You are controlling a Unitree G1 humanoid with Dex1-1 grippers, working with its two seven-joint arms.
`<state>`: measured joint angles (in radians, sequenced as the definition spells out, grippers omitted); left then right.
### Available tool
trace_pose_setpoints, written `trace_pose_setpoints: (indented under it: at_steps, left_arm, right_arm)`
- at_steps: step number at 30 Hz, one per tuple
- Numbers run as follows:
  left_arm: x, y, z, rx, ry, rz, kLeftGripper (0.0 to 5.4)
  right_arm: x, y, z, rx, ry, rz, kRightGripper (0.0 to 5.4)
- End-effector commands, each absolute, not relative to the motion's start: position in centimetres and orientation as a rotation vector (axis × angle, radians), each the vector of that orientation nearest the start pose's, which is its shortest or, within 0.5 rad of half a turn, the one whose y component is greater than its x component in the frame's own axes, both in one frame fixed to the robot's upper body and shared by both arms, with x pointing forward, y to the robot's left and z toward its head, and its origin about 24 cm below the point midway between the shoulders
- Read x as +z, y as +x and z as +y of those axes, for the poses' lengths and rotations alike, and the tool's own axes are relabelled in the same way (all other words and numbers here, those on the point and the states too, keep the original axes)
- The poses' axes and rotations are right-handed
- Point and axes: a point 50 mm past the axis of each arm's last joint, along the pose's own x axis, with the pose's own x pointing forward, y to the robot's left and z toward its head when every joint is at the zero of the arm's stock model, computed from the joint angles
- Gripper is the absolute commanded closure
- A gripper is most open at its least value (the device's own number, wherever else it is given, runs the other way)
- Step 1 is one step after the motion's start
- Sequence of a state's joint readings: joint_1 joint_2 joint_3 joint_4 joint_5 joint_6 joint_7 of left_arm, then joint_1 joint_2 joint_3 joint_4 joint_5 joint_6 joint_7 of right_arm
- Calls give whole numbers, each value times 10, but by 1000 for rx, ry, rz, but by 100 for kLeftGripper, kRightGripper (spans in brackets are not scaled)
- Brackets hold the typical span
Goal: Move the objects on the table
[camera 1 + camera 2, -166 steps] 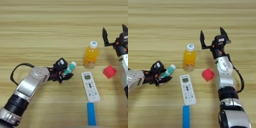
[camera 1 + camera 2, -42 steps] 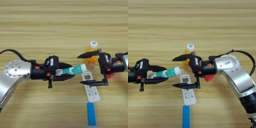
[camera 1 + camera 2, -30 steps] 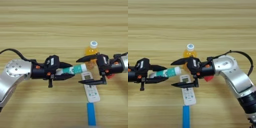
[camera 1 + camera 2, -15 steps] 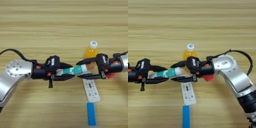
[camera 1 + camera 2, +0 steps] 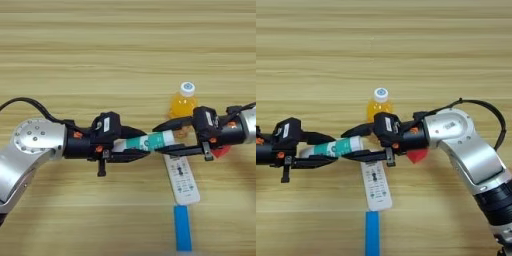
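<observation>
**A:** Nearest me I see the flat blue bar (image 5: pixel 182 228), then the white remote control (image 5: pixel 181 178) lying lengthwise on the counter (image 5: pixel 100 60). What's above it?

**B:** The white-and-teal tube (image 5: pixel 146 142), held off the counter, long axis running left to right. My left gripper (image 5: pixel 131 145) is pinching its left end; its cap end is held between the closed fingers of my right gripper (image 5: pixel 165 136), one finger above, one below.

**A:** So the handover hinges on the right?

**B:** I'd judge so: those fingers have already closed on the tube. The red cube (image 5: pixel 417 156) peeks out behind that arm, and the orange drink bottle (image 5: pixel 183 101) stands upright farthest back.
</observation>
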<state>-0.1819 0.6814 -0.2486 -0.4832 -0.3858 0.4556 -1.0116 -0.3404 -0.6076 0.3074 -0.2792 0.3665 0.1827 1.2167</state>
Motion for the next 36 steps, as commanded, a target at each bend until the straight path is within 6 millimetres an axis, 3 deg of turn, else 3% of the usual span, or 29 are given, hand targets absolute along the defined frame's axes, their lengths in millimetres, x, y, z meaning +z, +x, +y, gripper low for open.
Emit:
trace_pose_setpoints:
  at_steps: [1,9,10,36]
  left_arm:
    - [133,224,131,-1358,393,141,378]
    - [134,226,130,-1346,393,121,378]
    - [134,226,130,-1349,393,119,342]
    - [143,222,128,-1378,345,8,104]
  right_arm:
    - [139,234,-111,1669,-470,-48,364]
    - [138,234,-112,1674,-470,-45,367]
    - [138,234,-112,1674,-470,-46,367]
    - [137,241,-113,1634,-470,-61,375]
